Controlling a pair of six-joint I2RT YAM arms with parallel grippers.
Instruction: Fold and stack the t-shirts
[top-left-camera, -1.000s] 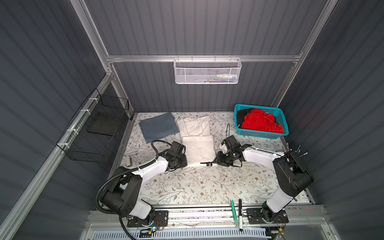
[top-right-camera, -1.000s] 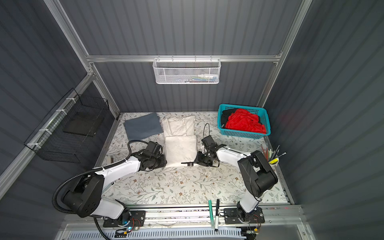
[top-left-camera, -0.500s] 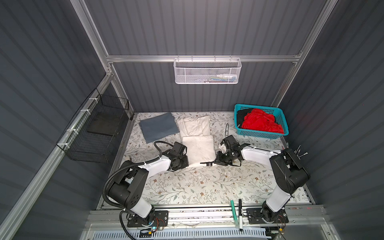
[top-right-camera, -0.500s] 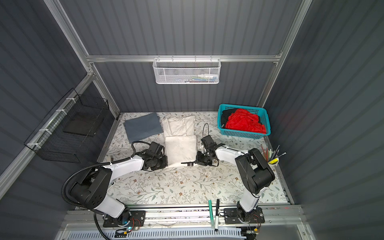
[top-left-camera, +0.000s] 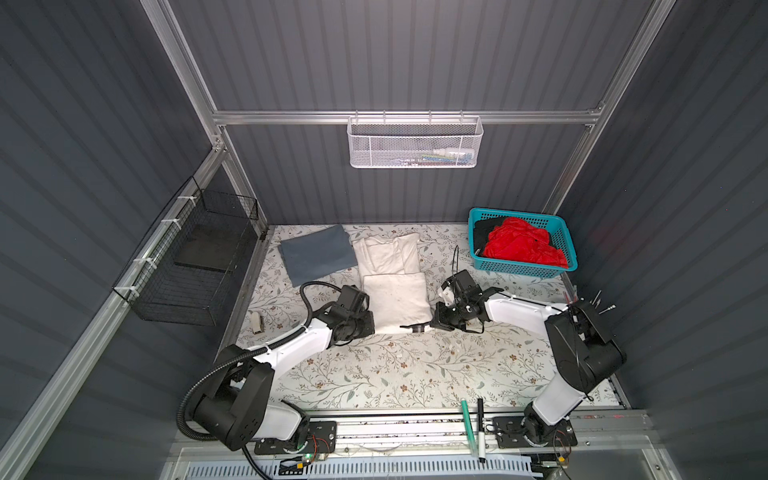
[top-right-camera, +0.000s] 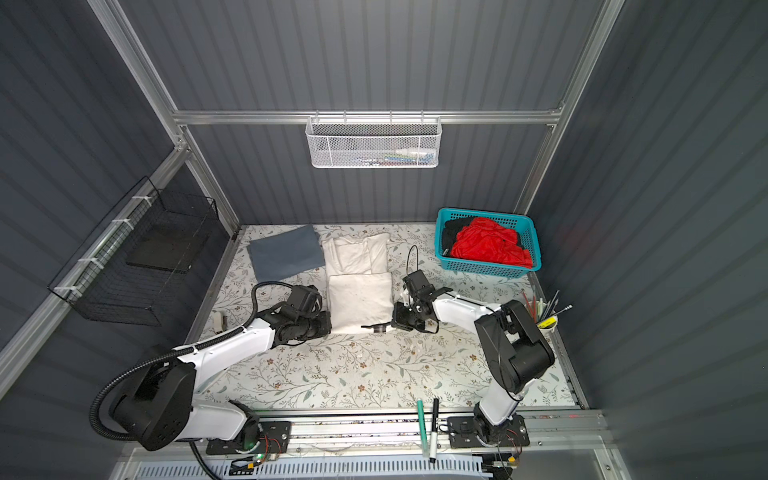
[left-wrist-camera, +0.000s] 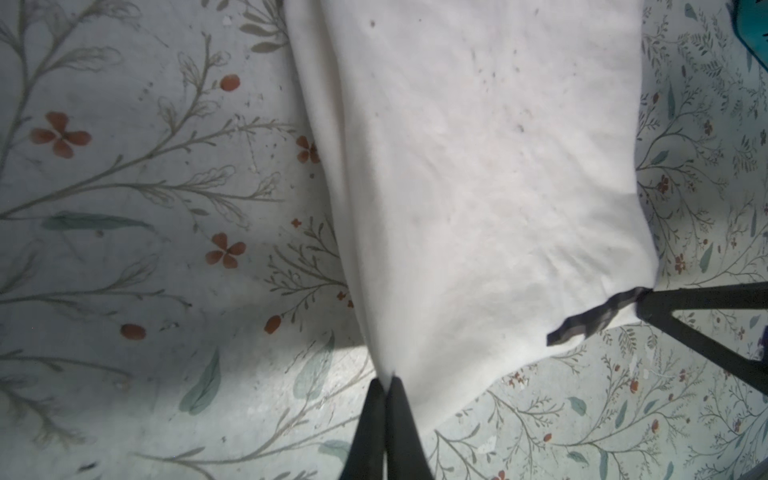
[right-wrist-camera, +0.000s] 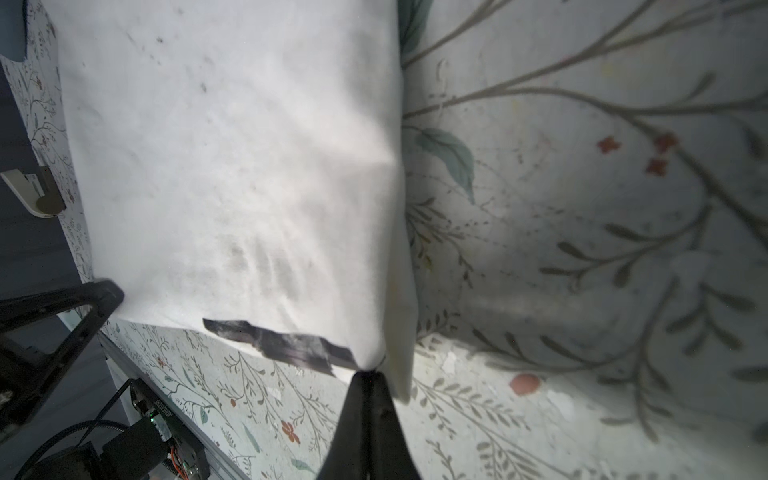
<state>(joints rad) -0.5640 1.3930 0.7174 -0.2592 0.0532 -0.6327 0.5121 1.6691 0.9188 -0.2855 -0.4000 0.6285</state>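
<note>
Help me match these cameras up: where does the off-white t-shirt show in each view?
In a top view: off-white t-shirt, middle of floral covering.
In a top view: same place.
Left wrist: pale sheet beyond left gripper.
Right wrist: pale sheet beyond right gripper.
Shared landmark: right gripper pinching its near corner.

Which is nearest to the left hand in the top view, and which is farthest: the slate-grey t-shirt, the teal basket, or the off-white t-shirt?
1. off-white t-shirt: middle of the table, its near left corner pinched by the left hand.
2. slate-grey t-shirt: folded, back left.
3. teal basket: back right, farthest.
</note>
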